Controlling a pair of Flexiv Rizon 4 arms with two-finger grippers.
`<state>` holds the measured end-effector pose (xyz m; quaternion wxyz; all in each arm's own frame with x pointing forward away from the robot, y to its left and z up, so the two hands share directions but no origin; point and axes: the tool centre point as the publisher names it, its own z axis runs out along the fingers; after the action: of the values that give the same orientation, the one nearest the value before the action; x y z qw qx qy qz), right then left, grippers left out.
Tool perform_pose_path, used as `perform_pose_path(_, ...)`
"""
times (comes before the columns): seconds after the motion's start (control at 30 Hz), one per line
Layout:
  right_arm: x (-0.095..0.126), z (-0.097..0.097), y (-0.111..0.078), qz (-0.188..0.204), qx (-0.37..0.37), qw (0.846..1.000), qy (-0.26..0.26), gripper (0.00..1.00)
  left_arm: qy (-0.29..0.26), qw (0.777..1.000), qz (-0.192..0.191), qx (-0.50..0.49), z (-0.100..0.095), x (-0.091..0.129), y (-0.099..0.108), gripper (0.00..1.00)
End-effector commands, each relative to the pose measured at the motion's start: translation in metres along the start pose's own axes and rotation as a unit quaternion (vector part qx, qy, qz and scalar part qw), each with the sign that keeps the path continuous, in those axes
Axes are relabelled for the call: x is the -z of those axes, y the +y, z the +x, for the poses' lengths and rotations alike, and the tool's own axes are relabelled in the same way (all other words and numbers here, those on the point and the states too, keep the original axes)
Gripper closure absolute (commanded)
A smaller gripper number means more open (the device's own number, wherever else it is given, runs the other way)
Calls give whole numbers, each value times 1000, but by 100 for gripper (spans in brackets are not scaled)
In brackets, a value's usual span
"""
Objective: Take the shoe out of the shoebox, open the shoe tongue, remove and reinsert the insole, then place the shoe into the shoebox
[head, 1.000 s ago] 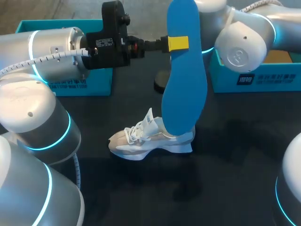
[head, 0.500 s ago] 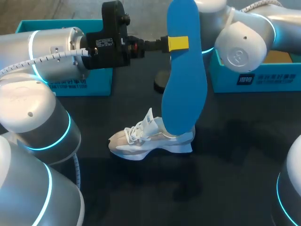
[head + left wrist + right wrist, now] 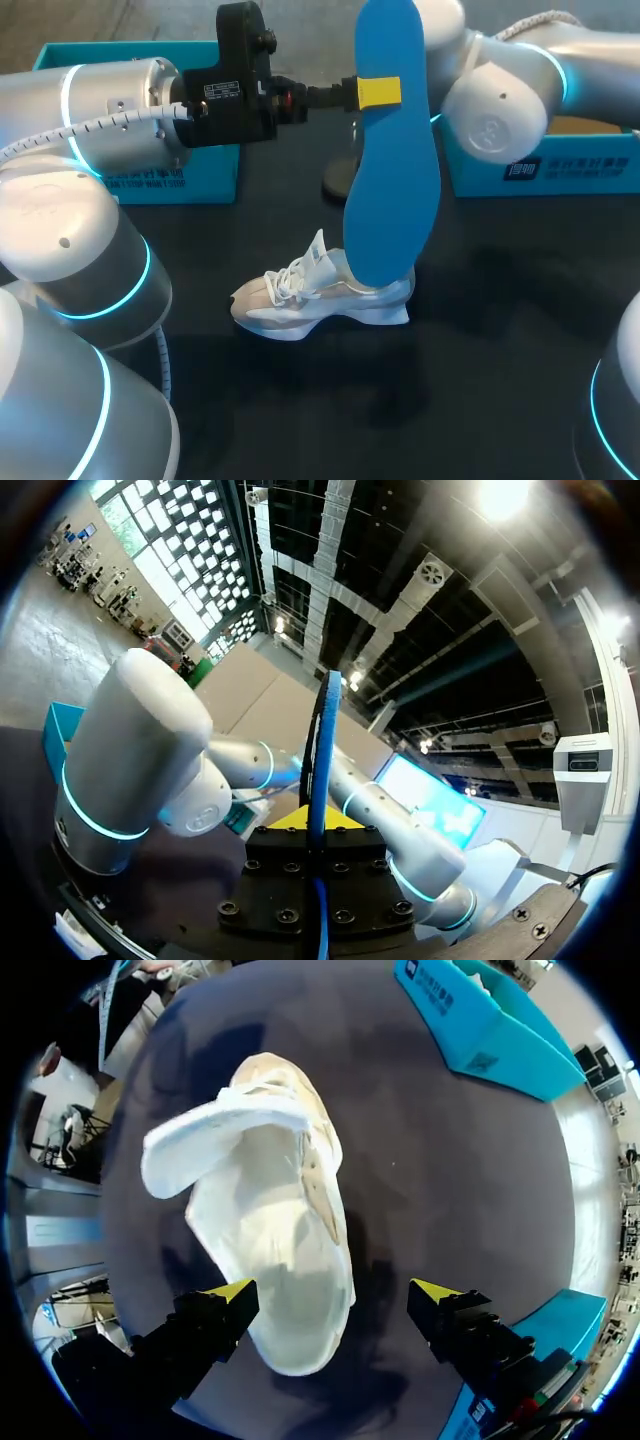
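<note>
My left gripper (image 3: 378,92) is shut on a blue insole (image 3: 392,190) and holds it upright above the table, its lower end in front of the shoe's heel. In the left wrist view the insole (image 3: 322,730) runs edge-on between the fingers of the left gripper (image 3: 316,822). The white shoe (image 3: 320,292) stands on the dark table, toe to the left. My right arm (image 3: 495,100) reaches in behind the insole, which hides its gripper in the head view. In the right wrist view the right gripper (image 3: 335,1292) hangs open above the shoe (image 3: 275,1260), whose tongue (image 3: 215,1130) is folded up.
A teal shoebox (image 3: 150,182) stands at the back left, and another teal box (image 3: 545,165) stands at the back right under my right arm. Both boxes (image 3: 480,1020) (image 3: 535,1335) also show in the right wrist view. The dark tabletop (image 3: 480,360) lies bare in front of the shoe.
My right arm has shifted a little to the left behind the insole. The left arm, the insole and the shoe have not moved.
</note>
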<state>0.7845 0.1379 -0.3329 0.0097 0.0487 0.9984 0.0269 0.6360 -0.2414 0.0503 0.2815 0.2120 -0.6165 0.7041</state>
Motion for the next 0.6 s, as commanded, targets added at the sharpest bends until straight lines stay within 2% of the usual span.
perform_pose_path(0.03,-25,-5,10,0,0,1000,2,0,1,1000,2,0,-1,-1,1,100)
perform_pose_path(0.53,-61,-8,15,11,11,1000,13,0,1,1000,2,0,-1,-1,1,100)
perform_pose_path(0.57,-61,-8,15,13,13,1000,16,24,1,1000,2,0,-1,-1,1,100)
perform_pose_path(0.6,-62,-7,15,14,13,1000,16,54,1,1000,2,0,-1,-1,1,100)
